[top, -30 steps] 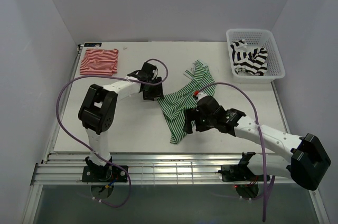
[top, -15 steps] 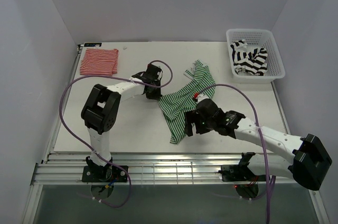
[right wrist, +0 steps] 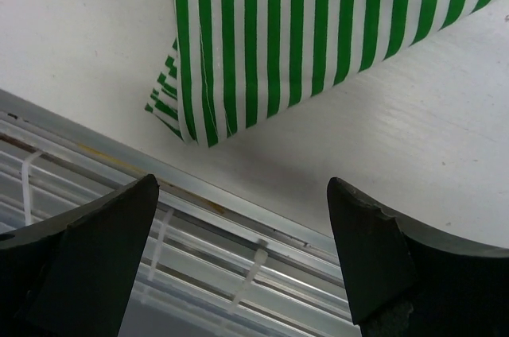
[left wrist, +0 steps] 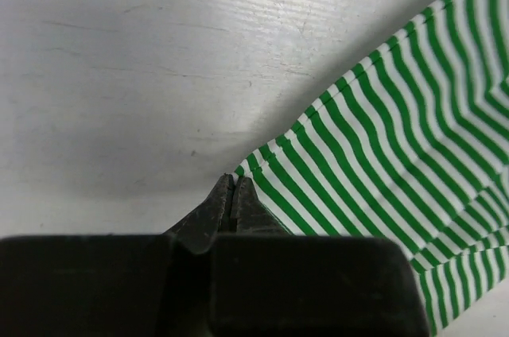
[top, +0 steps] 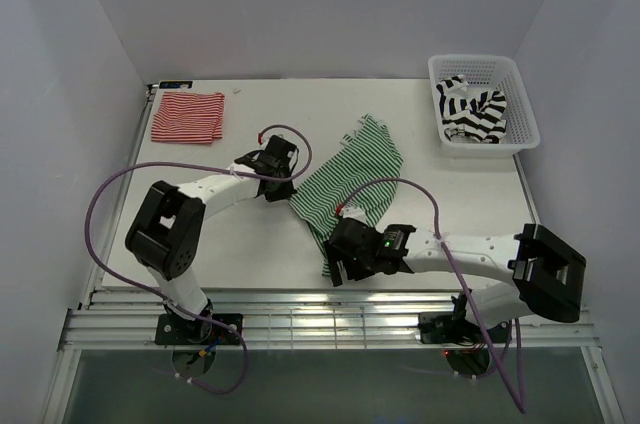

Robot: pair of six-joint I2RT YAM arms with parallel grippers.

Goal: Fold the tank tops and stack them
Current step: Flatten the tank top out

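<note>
- Pinching a side corner of the green-and-white tank top (top: pixel 350 179), the left gripper (left wrist: pixel 231 198) had its jaws together on the cloth.
- The right gripper (right wrist: pixel 238 253) hung with jaws apart just above the top's near corner, by the table (top: pixel 250 244) edge.
- The top lay rumpled mid-table.
- Judgement: the right should grip that corner alone, then both should draw apart evenly to flatten the top before folding.

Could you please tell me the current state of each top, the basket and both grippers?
red striped top: folded, far left corner.
green striped top: unfolded, spread mid-table.
black striped top: crumpled in basket.
basket: upright, far right.
left gripper: shut on green striped top's edge.
right gripper: open, by its near corner.
</note>
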